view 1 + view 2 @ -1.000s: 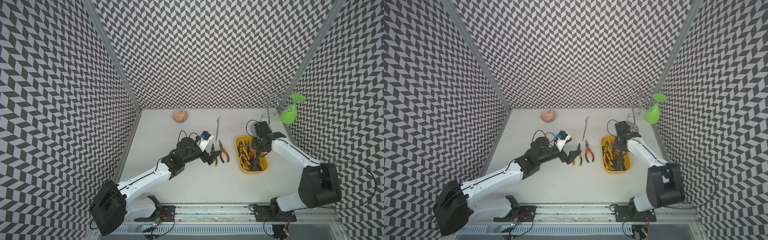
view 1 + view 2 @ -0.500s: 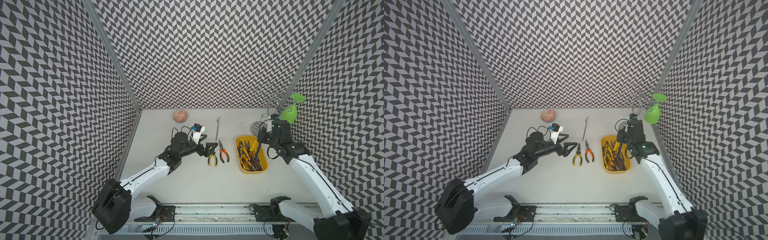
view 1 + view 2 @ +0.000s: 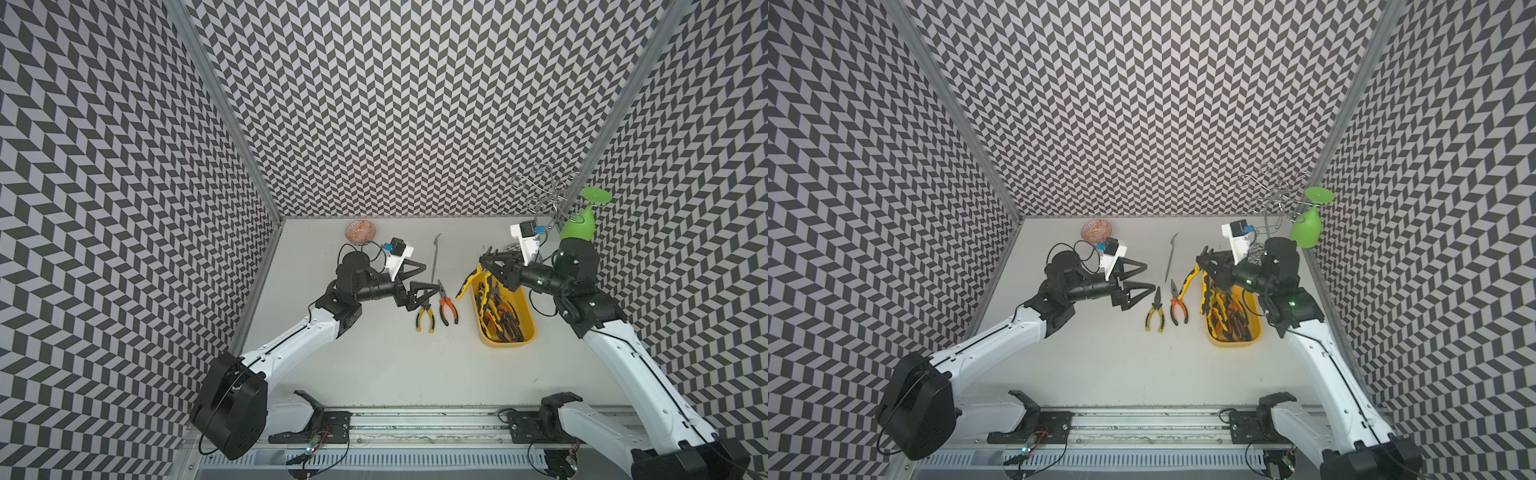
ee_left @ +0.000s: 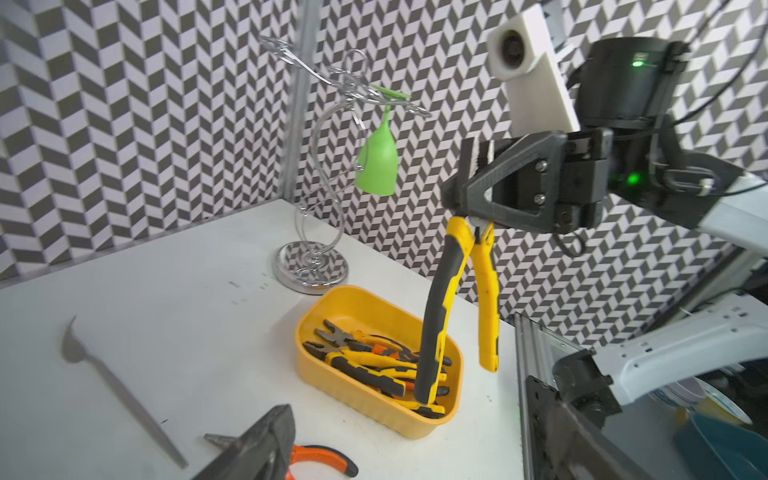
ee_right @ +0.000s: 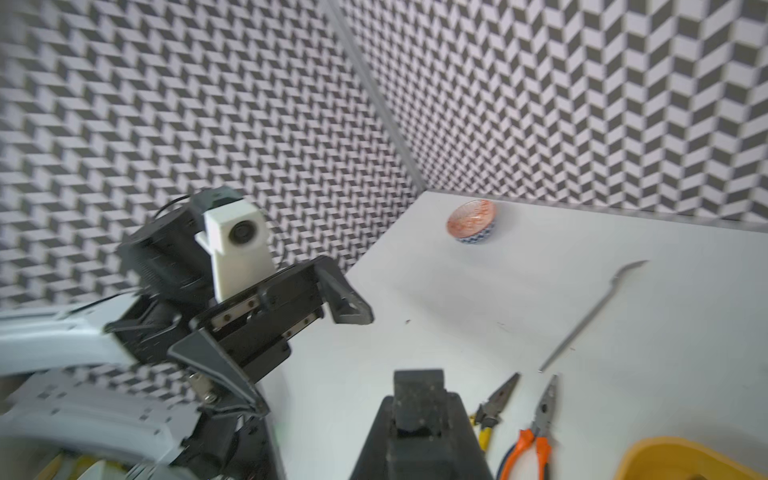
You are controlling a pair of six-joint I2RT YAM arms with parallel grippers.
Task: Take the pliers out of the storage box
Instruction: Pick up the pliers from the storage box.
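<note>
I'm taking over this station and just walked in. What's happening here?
The right gripper is shut on a yellow-and-black pair of pliers, gripped at the head, handles dangling above the yellow storage box. Several more pliers lie in the box. A yellow-handled pair and an orange-handled pair lie on the table beside it, near the open, empty left gripper.

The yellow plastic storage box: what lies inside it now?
Several pliers with yellow-and-black or orange-and-black handles lie piled inside the yellow plastic storage box. The floor under them is covered, and the yellow-and-black pliers hanging from the right end effector hide some.
</note>
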